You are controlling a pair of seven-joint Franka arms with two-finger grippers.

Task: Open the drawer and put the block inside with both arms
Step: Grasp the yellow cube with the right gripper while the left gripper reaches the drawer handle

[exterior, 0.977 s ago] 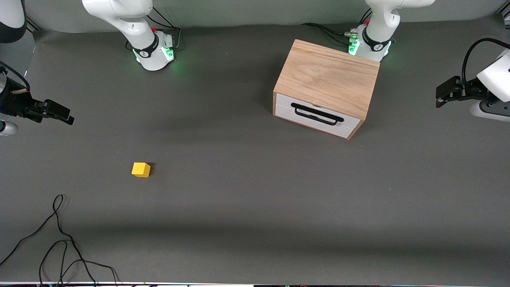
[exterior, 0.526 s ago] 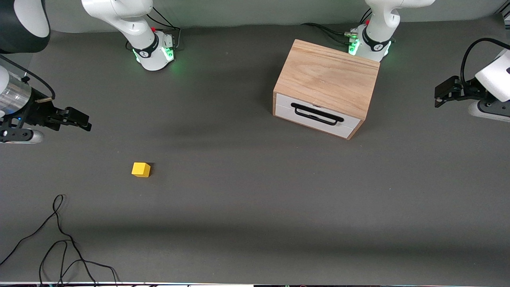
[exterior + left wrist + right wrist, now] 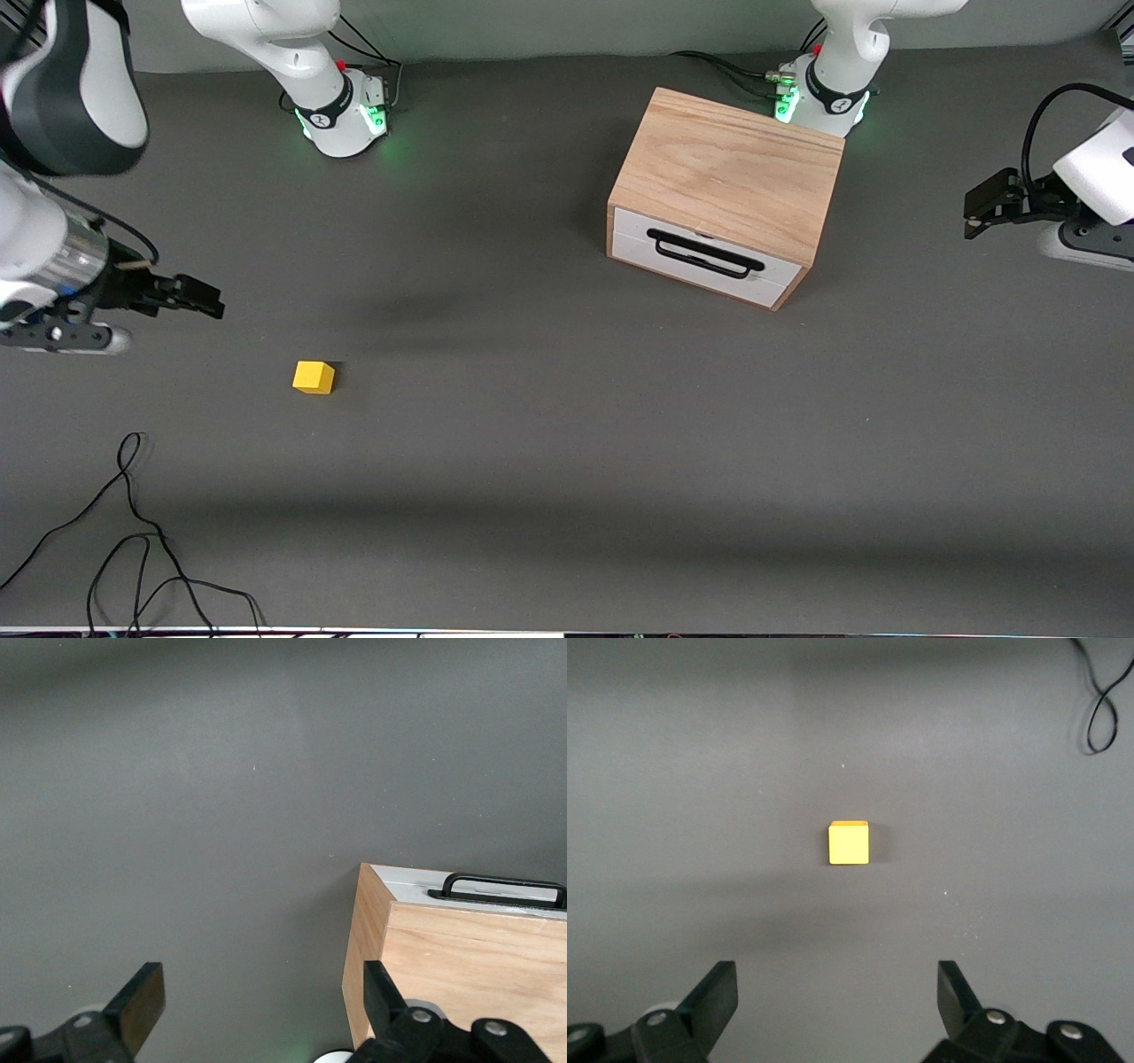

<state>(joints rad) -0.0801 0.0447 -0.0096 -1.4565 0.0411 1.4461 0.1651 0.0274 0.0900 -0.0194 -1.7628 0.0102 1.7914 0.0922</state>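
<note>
The yellow block (image 3: 314, 377) lies on the grey table toward the right arm's end; it also shows in the right wrist view (image 3: 849, 842). My right gripper (image 3: 202, 299) is open and empty, above the table beside the block. The light oak box (image 3: 731, 175) stands near the left arm's base; its white drawer (image 3: 704, 258) with a black handle (image 3: 705, 252) is closed. My left gripper (image 3: 983, 206) is open and empty at the table's edge, beside the box. The left wrist view shows the box (image 3: 461, 966) and the handle (image 3: 505, 890).
A loose black cable (image 3: 133, 532) lies on the table nearer the front camera than the block, at the right arm's end. It also shows in the right wrist view (image 3: 1103, 709). The arm bases (image 3: 341, 111) glow green.
My right gripper has moved in over the table toward the block. My left gripper has shifted only slightly. The block and the drawer have not moved.
</note>
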